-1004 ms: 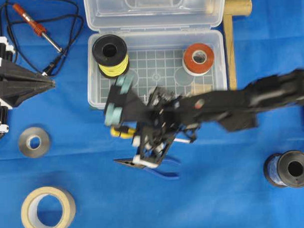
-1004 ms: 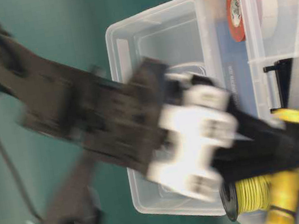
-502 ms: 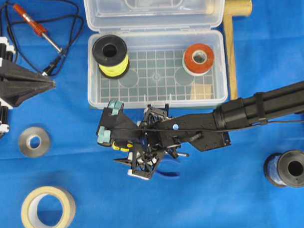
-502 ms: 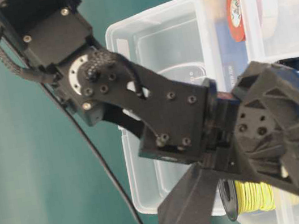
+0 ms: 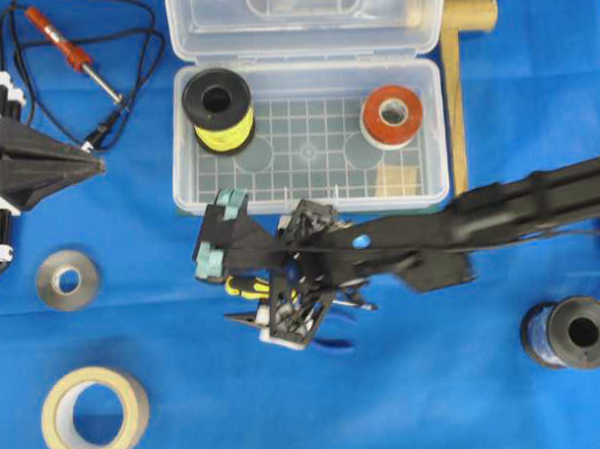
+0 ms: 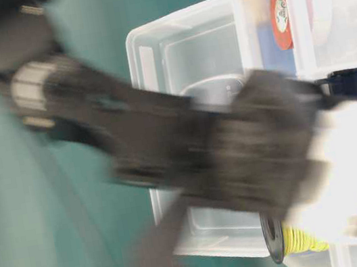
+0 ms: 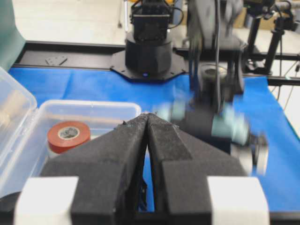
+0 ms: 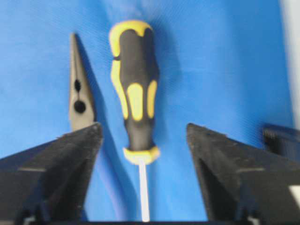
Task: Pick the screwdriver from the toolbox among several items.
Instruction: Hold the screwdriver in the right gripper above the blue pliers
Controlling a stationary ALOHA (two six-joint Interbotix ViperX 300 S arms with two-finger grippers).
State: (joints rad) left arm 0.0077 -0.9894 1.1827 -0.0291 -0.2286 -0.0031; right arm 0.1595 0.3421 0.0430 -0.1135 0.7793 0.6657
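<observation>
The left gripper [image 7: 148, 122], black foam-padded, rests pressed together, empty. The yellow-and-black-handled screwdriver [image 8: 135, 93] lies on the blue cloth [image 8: 225, 61] beside grey plier tips [image 8: 78, 98], between the wide-open, empty right gripper [image 8: 143, 140] fingers, outside the clear plastic toolbox [image 5: 309, 190].

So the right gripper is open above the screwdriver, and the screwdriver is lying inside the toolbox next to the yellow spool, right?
Not quite. The right gripper is open above the screwdriver, but the screwdriver lies on the blue cloth outside the toolbox, beside the pliers. The right wrist view shows this; the overhead view shows the yellow spool in the box without it.
</observation>
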